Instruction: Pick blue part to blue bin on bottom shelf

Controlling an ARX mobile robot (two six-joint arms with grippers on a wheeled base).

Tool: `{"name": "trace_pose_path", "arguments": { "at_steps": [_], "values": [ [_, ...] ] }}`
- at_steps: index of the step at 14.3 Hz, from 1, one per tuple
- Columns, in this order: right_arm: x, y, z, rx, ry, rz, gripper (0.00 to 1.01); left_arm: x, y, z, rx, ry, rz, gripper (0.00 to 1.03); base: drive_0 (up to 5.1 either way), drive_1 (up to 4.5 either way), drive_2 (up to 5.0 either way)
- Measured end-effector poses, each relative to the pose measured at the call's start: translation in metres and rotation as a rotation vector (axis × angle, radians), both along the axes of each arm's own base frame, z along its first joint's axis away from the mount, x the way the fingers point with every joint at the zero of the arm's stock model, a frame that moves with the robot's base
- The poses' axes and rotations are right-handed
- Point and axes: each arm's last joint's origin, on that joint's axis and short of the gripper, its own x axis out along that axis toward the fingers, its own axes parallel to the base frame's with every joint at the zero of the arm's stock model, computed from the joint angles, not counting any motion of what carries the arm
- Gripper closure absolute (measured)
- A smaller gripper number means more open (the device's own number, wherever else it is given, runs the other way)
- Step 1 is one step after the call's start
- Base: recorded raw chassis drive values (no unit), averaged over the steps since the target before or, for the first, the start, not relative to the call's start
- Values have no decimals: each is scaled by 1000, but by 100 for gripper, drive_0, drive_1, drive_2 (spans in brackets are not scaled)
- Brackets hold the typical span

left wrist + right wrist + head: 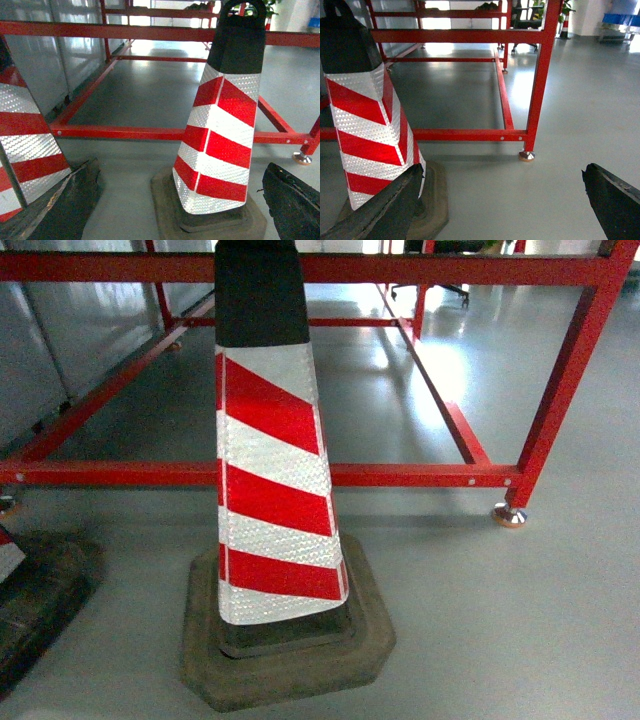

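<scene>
My left gripper: two dark fingers at the lower corners of my left wrist view, spread wide apart, nothing between them but floor and a cone.
My right gripper: two dark fingers at the lower corners of my right wrist view, likewise spread wide, holding nothing.
Grey floor: smooth, glossy, carrying window glare further back.
Striped cone: red and white reflective bands, black top, standing upright on a dark octagonal rubber base directly ahead of me; it fills the centre of my head view.
Second cone: same banding, at the left edge of my left wrist view, beside the first; only part of it shows.
Red tube frame: painted rails behind the cones, low bar running crosswise, corner post on a round metal foot.
Grey panels: along the left side, behind the frame.
Far background: a chair and plants, small and indistinct.
Blue part, blue bin, bottom shelf: I cannot clearly make out any of them in my three views, only a small blue object far back at the top right of my right wrist view, possibly the bin.
</scene>
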Motion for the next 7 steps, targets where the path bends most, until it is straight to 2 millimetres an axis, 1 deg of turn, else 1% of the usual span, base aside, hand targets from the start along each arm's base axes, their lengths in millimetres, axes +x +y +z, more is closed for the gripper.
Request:
{"name": "trace_pose_path", "arguments": {
  "at_steps": [7],
  "values": [
    [0,0,0,0,-2,-1,3,0,0,0,1,-2,0,5,0,0,0]
  ]
}}
